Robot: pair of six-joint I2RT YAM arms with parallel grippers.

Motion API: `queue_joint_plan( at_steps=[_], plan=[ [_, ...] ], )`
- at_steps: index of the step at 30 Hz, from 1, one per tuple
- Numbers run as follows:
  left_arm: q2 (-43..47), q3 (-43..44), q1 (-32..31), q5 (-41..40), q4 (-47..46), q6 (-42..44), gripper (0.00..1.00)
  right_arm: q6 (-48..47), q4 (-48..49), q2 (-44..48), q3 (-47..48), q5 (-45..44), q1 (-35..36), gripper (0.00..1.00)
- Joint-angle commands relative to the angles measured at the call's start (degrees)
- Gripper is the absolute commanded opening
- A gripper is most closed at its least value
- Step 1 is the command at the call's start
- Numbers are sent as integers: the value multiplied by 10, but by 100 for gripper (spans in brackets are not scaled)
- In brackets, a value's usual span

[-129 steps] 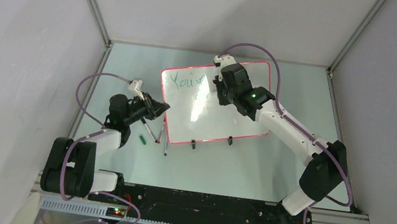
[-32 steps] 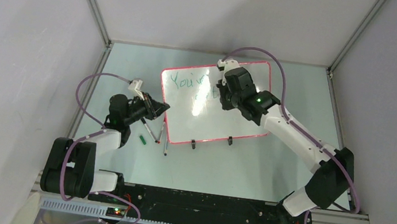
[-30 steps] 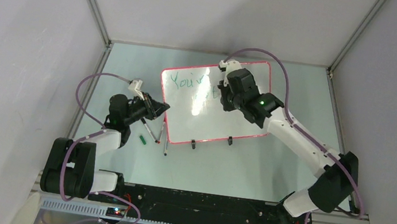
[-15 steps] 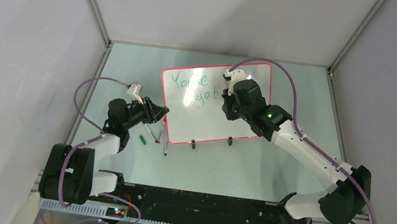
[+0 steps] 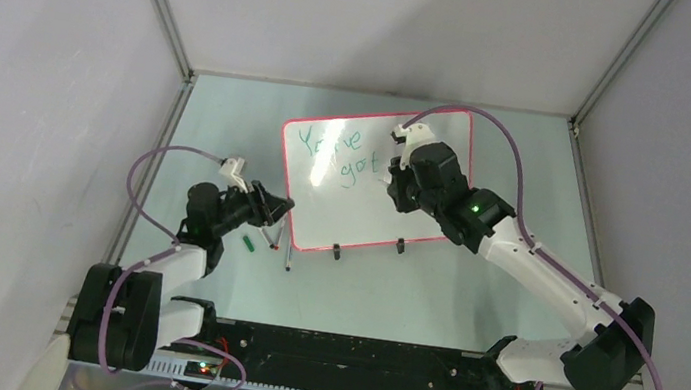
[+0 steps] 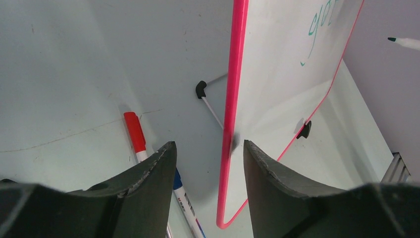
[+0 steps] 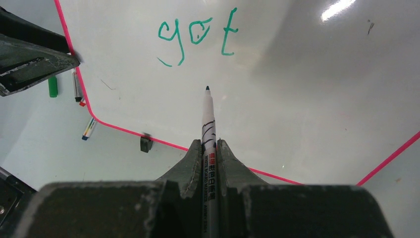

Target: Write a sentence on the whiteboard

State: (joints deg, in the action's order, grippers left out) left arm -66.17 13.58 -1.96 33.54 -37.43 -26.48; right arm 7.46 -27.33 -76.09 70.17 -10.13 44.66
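Where the two arms meet over the pale, smooth grey-green table, a large glossy white rectangular whiteboard with rounded corners and a thin red-pink rim sits at mid-table, its long edges skewed to the table's edges. Two small black clip feet grip its near long edge. It looks propped at a lean rather than lying flat, though the overhead view does not settle this. The teal-green handwritten sentence runs in stepped lines across the board's upper left: "You've" above, "got" below and to the right, in thin, slightly wobbly strokes.

The right arm reaches far out from its base, forearm crossing the board's near right corner and wrist bent down over the board's middle. The right gripper has its matte black, scuffed fingers pressed tight on a slim white marker with printed lettering and a dark tip. That tip points at bare board below "got", and the left wrist view shows it apart from the surface.

The left arm is folded low, its wrist stretched toward the board's near left corner. The left gripper stands spread, its wedge-shaped fingers on either side of the red rim without touching it. Beside them on the table lie a red-capped marker and, further left, a small green cap.
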Motion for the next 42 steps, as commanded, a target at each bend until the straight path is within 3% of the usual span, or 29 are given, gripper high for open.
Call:
queue_joint_plan(
  at_steps=[1,10,20,30,42],
  plan=[
    [10,-3,3,2,-9,4,57,0,26,21,-2,3,6,0],
    [-16,6,3,16,-15,-6,54,-5,42,35,-13,12,9,0],
    [-51,30,1,19,-3,-1,44,-2,52,29,-23,13,9,0],
    [-60,35,0,36,-16,-1,41,-7,59,21,-30,-34,10,0],
    [-71,43,0,36,-6,-1,22,-8,29,-23,-30,-66,40,0]
  ],
)
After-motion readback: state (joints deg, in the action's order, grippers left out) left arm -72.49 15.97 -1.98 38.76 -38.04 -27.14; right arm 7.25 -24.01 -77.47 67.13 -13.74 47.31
